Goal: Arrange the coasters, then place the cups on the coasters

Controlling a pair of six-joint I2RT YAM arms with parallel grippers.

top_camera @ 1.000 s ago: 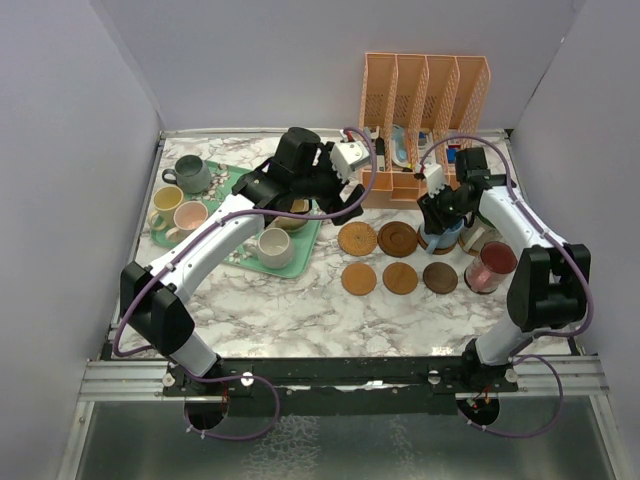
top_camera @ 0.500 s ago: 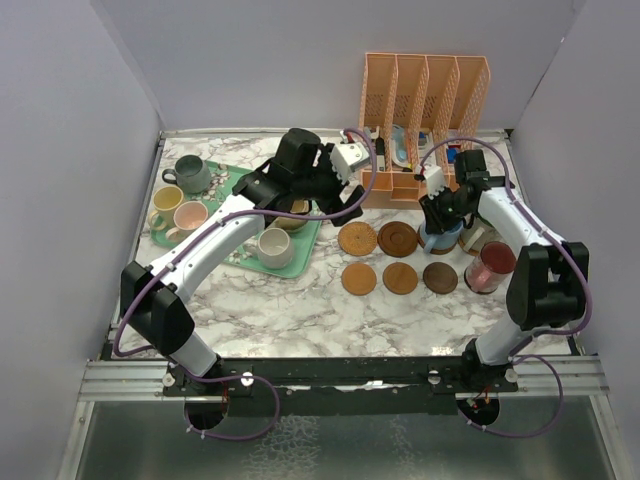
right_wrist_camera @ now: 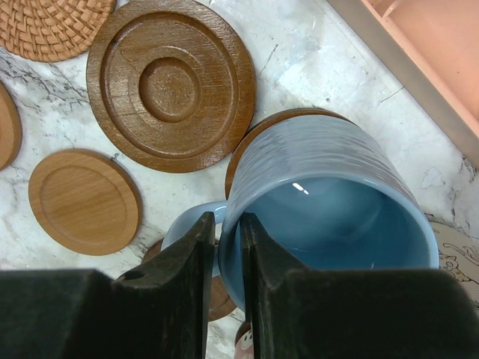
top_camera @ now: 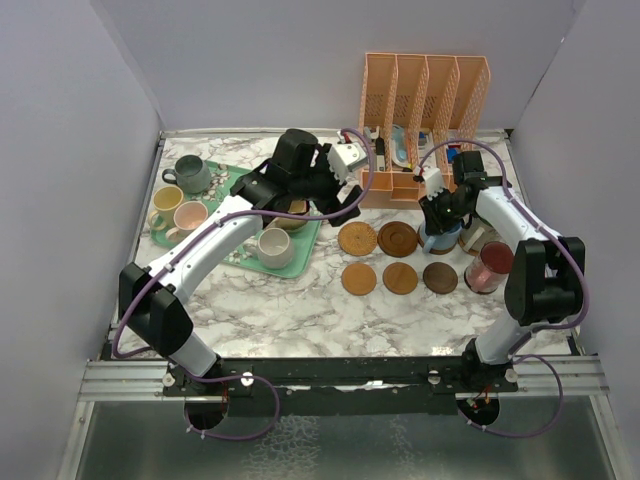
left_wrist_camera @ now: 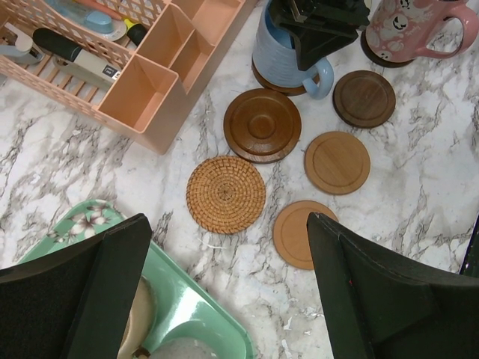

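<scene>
A light blue cup [right_wrist_camera: 329, 202] stands on a brown coaster [right_wrist_camera: 258, 138] in the back row. My right gripper [right_wrist_camera: 224, 224] is shut on its rim beside the handle, one finger inside and one outside. From above, the same cup [top_camera: 440, 238] sits under my right gripper [top_camera: 438, 215]. A woven coaster [left_wrist_camera: 226, 194], a dark ringed coaster [left_wrist_camera: 262, 125] and three plain coasters [left_wrist_camera: 337, 162] lie bare. A pink patterned cup [left_wrist_camera: 408, 26] stands on a coaster at the right. My left gripper [left_wrist_camera: 228, 243] hangs open over the tray's corner, holding nothing.
The mint-green tray [top_camera: 300, 258] at the left carries a cream cup [top_camera: 274, 246] and a tan cup [top_camera: 292, 212]. Grey-teal [top_camera: 190, 174], yellow [top_camera: 165, 208] and pink [top_camera: 190, 216] cups stand on it too. A peach file organiser [top_camera: 425, 100] rises behind the coasters.
My right gripper's jaws have narrowed onto the wall of the light blue cup. The left arm has not moved.
</scene>
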